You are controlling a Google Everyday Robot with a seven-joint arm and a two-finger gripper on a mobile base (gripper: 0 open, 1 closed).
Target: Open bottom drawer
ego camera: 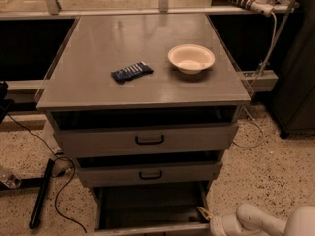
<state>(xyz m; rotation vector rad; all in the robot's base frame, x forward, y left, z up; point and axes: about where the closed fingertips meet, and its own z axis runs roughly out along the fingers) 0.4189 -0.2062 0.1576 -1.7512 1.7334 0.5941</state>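
Bottom drawer [147,206] pulled well out, dark interior exposed; gripper [205,214] at its right front corner; state of jaws cannot be told.

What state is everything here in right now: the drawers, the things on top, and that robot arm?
bottom drawer: pulled well out, dark inside showing.
middle drawer: out a little.
top drawer: out a little.
bowl: upright, empty, on the cabinet top.
blue packet: lying flat on the cabinet top.
tool: low, at the bottom drawer's front right corner.
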